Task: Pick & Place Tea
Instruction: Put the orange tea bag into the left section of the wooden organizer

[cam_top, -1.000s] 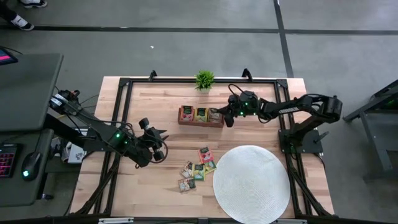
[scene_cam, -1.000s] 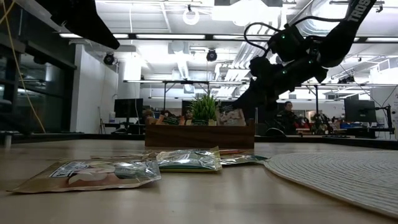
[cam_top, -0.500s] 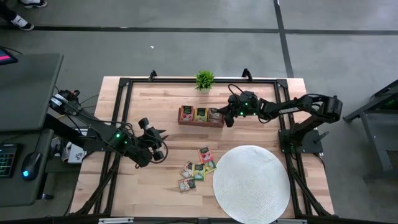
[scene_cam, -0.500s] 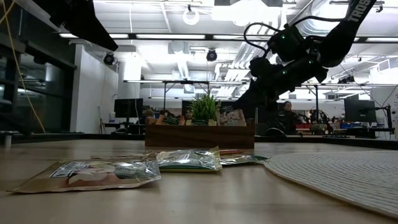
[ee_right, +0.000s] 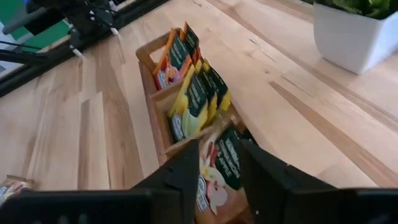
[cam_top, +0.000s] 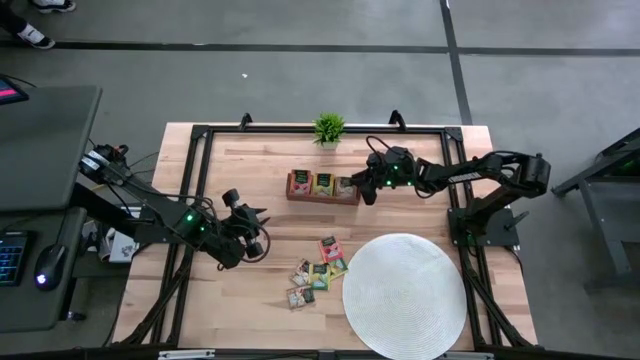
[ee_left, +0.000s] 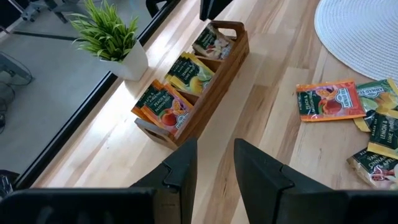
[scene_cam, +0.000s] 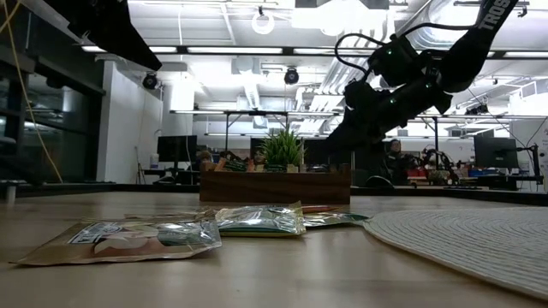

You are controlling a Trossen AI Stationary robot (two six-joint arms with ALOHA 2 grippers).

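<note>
Left gripper [cam_top: 262,228] parked high over bare wood at the table's left-centre, arm stretched in from the left edge, fingers [ee_left: 183,167] parted a little and gripping nothing. Loose tea packets [cam_top: 316,267] scattered flat on the boards just beside the round white mat [cam_top: 405,296]. Farther back, wooden rack [cam_top: 322,187] with three compartments, pink-red packets in the left one, yellow-green in the middle, a lighter packet [ee_right: 219,167] in the right one, potted plant [cam_top: 328,128] behind. Right gripper [cam_top: 362,186] angled down at the rack's right end, arm reaching in from the table's right side, wrist bent, jaws slightly spread either side of that last packet and apparently letting go; whether any contact remains, cannot tell. Risk from here: packet snagging on a fingertip as the arm lifts and tipping out of its slot, or a careless retreat nudging the rack toward the plant.
</note>
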